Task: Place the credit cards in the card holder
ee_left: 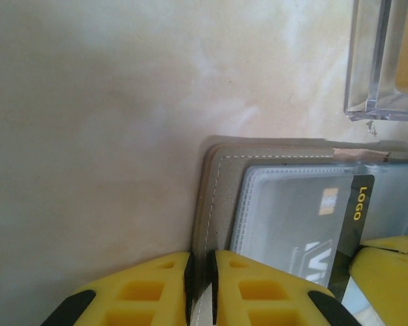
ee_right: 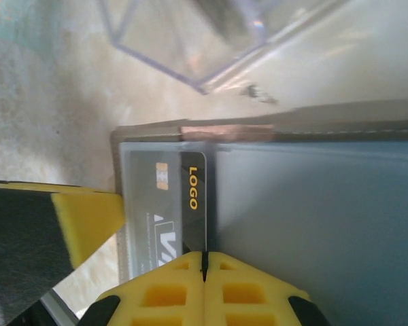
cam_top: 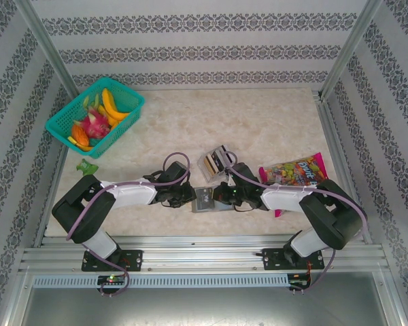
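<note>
The card holder (cam_top: 205,199) lies open on the table between my two grippers, grey cover with clear sleeves (ee_left: 221,197) (ee_right: 313,224). My left gripper (cam_top: 190,197) (ee_left: 202,261) is shut on the cover's left edge. A dark credit card (ee_left: 357,204) (ee_right: 194,204) marked LOGO sits mostly inside a clear sleeve, one strip still uncovered. My right gripper (cam_top: 219,196) (ee_right: 205,257) is shut, its tips at that card's exposed edge, with nothing pinched between them. More credit cards stand in a clear tray (cam_top: 216,160).
The clear tray (ee_left: 374,68) (ee_right: 211,41) sits just beyond the holder. A colourful candy bag (cam_top: 296,170) lies to the right. A green basket (cam_top: 95,115) of toy fruit stands at the far left, with a small green thing (cam_top: 88,165) below it.
</note>
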{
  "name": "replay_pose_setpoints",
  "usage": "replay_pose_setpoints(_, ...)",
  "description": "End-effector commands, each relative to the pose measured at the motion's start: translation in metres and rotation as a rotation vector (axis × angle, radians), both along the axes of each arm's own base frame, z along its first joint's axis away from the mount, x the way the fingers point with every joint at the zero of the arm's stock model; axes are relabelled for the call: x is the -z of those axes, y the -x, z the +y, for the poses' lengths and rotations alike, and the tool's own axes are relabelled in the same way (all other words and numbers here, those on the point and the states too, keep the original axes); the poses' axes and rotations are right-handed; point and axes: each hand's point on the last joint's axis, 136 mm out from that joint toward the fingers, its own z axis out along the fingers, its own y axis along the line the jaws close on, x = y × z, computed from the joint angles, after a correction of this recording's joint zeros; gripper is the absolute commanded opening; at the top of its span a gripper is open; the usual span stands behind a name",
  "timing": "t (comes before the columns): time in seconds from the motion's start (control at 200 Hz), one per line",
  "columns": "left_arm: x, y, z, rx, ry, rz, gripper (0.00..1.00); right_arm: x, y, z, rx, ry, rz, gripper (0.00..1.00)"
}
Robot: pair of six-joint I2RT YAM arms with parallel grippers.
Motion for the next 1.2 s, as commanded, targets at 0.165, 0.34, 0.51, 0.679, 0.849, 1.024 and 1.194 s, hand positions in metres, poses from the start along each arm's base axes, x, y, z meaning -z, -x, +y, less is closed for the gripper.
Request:
replay_pose_setpoints(0.165, 0.011, 0.008, -0.017, 0.053, 0.021, 0.002, 0.18, -0.008, 0.003, 0.030, -0.095, -0.051, 0.000, 0.07)
replay_pose_setpoints(0.34, 0.008, 0.008, -0.011, 0.041, -0.005, -0.007, 0.18, -0.014, -0.001, 0.021, -0.067, -0.033, -0.006, 0.17)
replay_pose_setpoints(0.51, -0.003, 0.004, 0.009, -0.005, -0.090, -0.049, 0.24, -0.040, -0.012, -0.010, -0.070, 0.116, -0.101, 0.28)
replay_pose_setpoints(0.679, -0.029, -0.014, 0.018, -0.024, -0.112, -0.108, 0.29, -0.065, -0.037, -0.033, -0.127, 0.346, -0.220, 0.31)
replay_pose_setpoints(0.849, -0.053, -0.056, 0.017, -0.092, 0.022, -0.154, 0.40, -0.080, -0.072, -0.044, -0.135, 0.526, -0.316, 0.32)
replay_pose_setpoints(1.024, -0.069, -0.105, 0.001, -0.118, 0.150, -0.160, 0.47, -0.085, -0.091, -0.027, -0.220, 0.563, -0.343, 0.32)
replay_pose_setpoints(1.194, -0.069, -0.141, -0.011, -0.148, 0.253, -0.140, 0.51, -0.076, -0.100, -0.017, -0.272, 0.607, -0.350, 0.32)
